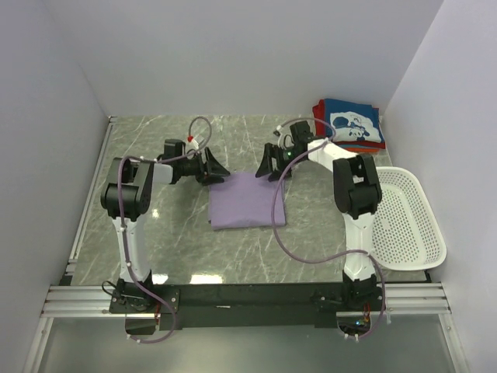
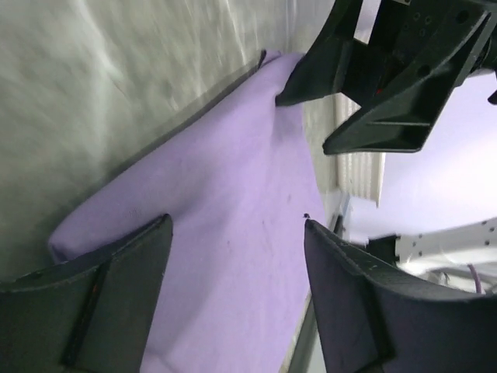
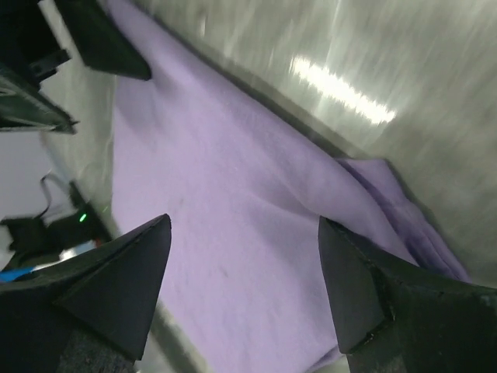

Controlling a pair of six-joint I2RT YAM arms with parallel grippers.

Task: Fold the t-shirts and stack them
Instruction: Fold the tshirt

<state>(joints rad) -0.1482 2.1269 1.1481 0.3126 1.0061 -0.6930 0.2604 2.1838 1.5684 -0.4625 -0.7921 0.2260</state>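
A folded lavender-purple t-shirt (image 1: 246, 200) lies flat in the middle of the table. It fills the left wrist view (image 2: 225, 233) and the right wrist view (image 3: 233, 225). My left gripper (image 1: 216, 172) is open and empty over the shirt's far left corner. My right gripper (image 1: 272, 167) is open and empty over its far right corner. A stack of folded t-shirts (image 1: 351, 124), navy blue with a white print on top and red and orange beneath, sits at the far right.
A white perforated basket (image 1: 404, 221) stands at the right edge of the table. White walls enclose the marble table (image 1: 155, 225) on three sides. The right gripper shows in the left wrist view (image 2: 388, 70).
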